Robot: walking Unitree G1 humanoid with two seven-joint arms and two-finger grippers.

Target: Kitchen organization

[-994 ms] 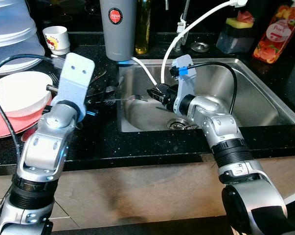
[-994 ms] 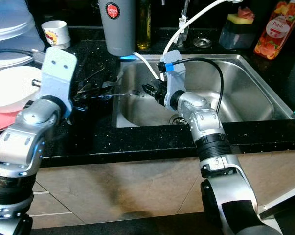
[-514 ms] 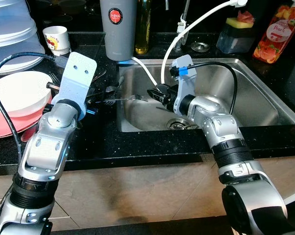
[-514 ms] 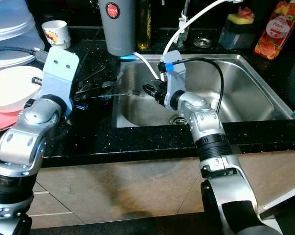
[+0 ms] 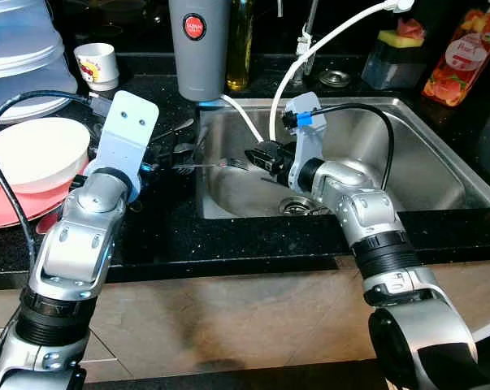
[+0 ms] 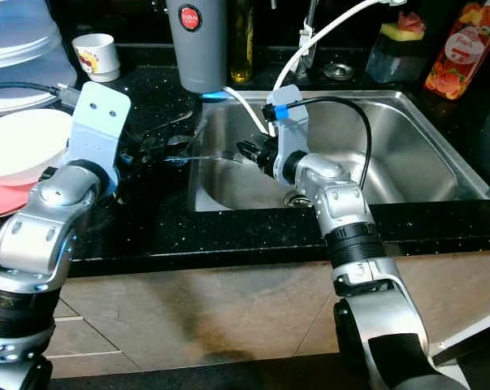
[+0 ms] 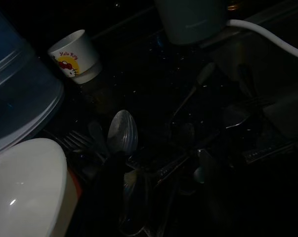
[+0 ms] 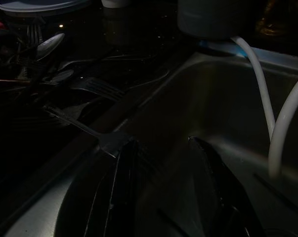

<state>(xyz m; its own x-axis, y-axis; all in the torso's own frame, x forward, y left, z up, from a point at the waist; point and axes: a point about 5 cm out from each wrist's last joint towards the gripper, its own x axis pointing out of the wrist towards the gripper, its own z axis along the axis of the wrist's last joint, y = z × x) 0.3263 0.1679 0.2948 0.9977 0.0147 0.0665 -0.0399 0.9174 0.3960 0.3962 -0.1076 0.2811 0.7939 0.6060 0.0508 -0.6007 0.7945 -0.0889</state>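
right gripper [image 5: 257,155] over the steel sink [image 5: 423,175], fingers open around a fork's tines; left gripper [image 5: 165,154] fingers unclear; a loose pinch could drop it.

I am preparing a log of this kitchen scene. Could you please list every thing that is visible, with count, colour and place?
Sink: one, steel, centre right.
Fork: one, silver, over sink's left edge, at right gripper's tips.
Cutlery pile: several, silver, counter left of sink.
Bowl: one, white, far left.
Cup: one, white, back left.
Tumbler: one, grey, behind sink.
Juice bottle: one, orange, back right.
Hose: one, white, into sink.
Left gripper: over cutlery.
Right gripper: in sink.
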